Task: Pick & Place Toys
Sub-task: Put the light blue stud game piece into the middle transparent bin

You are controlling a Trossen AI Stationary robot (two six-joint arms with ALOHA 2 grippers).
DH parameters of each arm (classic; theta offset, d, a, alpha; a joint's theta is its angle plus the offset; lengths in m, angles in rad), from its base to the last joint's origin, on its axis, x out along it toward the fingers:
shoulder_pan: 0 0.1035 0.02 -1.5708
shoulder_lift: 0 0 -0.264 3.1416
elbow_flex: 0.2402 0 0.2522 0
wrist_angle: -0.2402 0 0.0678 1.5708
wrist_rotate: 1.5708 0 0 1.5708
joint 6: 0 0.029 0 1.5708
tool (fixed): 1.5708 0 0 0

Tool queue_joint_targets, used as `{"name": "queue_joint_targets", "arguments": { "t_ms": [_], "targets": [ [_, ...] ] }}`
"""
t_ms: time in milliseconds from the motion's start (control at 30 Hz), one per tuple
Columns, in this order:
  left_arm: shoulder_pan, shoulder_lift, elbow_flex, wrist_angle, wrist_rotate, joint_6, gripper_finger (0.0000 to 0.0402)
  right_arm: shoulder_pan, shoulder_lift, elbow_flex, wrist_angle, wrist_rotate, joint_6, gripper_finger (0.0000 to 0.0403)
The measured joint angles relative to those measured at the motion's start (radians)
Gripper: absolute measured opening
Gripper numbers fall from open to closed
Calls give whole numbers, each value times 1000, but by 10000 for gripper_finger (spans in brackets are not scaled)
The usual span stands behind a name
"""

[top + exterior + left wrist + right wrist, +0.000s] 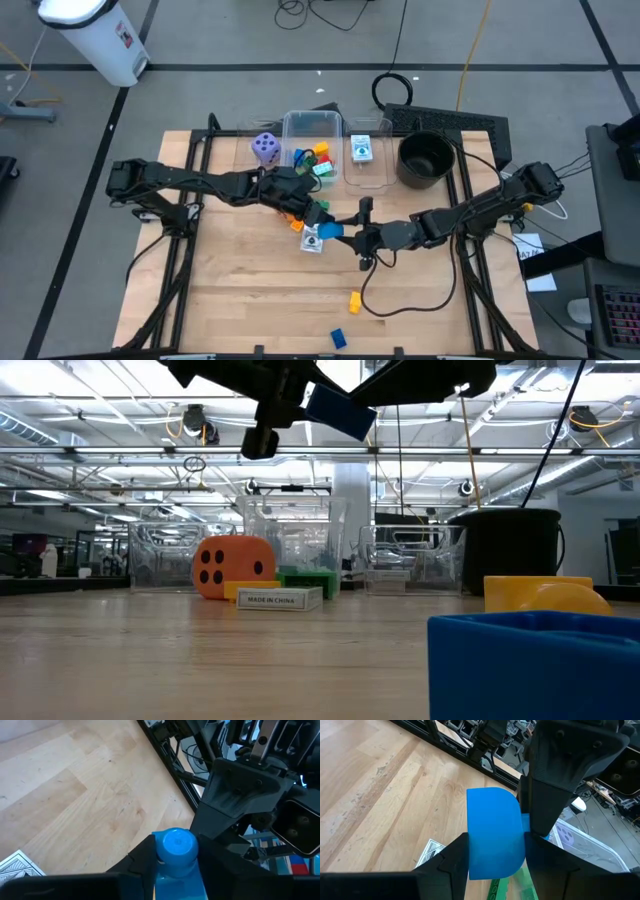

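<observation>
A blue block (330, 230) hangs over the middle of the table, well clear of it in the low view (340, 410). My left gripper (321, 222) reaches it from the left and is shut on it. My right gripper (346, 236) reaches it from the right and is also shut on it. Below them a white card (312, 242) lies flat, next to an orange die (232, 568). A purple die (265, 148) stands by the clear tub (312, 125), which holds several coloured blocks. My left gripper pinches the blue block between its two fingers at the end with the round stud (162, 860). The fingers slant slightly downward from the table's left. The block is lifted clear of the table. My right gripper pinches the block's broad smooth rounded part (475, 852) between its two fingers, one on each side. The fingers come nearly level from the table's right. The left gripper's finger (560, 775) stands just beyond the block.
A second clear tub (368, 175) holding a card and a black round pot (425, 158) stand at the far right. A yellow block (354, 299) and another blue block (339, 339) lie near the front edge. Bare wood lies at the near left.
</observation>
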Motion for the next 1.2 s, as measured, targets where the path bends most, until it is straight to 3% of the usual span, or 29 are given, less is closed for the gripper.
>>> {"name": "queue_joint_targets", "arguments": {
  "t_ms": [433, 933, 1200],
  "targets": [
    [0, 0, 0, 0, -3, 16, 110, 0, 0, 0, 5, -2, 0, 165],
    [8, 0, 0, 3, -8, 94, 110, 0, 0, 0, 6, -1, 57, 231],
    [30, 0, 0, -2, 7, 121, 110, -9, -46, 1, -4, 133, 39, 235]
  ]
}}
